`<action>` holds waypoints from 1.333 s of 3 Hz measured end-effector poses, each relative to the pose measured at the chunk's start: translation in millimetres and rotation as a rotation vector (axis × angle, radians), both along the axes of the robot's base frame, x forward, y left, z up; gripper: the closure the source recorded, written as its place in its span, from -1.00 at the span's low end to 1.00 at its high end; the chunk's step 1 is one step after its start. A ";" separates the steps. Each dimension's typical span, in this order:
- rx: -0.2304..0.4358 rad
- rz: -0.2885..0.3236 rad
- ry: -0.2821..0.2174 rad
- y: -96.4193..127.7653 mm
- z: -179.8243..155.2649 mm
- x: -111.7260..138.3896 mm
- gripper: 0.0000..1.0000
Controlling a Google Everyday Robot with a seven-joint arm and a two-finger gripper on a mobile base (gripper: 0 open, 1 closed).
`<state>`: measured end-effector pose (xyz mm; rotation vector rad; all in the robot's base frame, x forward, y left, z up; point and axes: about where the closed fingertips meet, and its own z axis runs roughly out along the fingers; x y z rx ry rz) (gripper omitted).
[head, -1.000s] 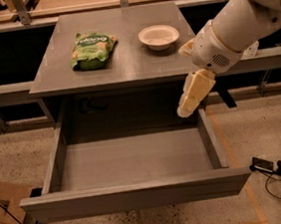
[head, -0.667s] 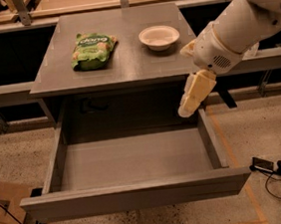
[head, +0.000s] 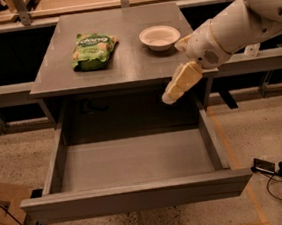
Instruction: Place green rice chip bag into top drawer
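The green rice chip bag (head: 93,51) lies flat on the grey cabinet top (head: 126,66), left of centre. The top drawer (head: 131,161) is pulled wide open below it, with nothing inside. My gripper (head: 169,97) hangs on the white arm (head: 232,24) from the right, pointing down and left. It sits just in front of the cabinet top's front edge, over the drawer's back right part. It holds nothing and is well to the right of the bag.
A white round bowl (head: 159,36) stands on the cabinet top right of the bag, close to my wrist. Grey benches (head: 8,91) run on both sides. Cables and a small dark device (head: 265,167) lie on the floor at right.
My gripper and arm have moved a little left, closer to the cabinet top's front edge. The bag, bowl and drawer have not moved.
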<state>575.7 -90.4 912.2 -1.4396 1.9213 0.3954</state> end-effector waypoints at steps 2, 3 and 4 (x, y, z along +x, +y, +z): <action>0.206 0.091 -0.111 98.8 40.1 98.0 -1.00; 0.244 0.079 -0.130 152.6 32.8 138.9 -1.00; 0.252 0.009 -0.134 191.9 10.5 182.0 -1.00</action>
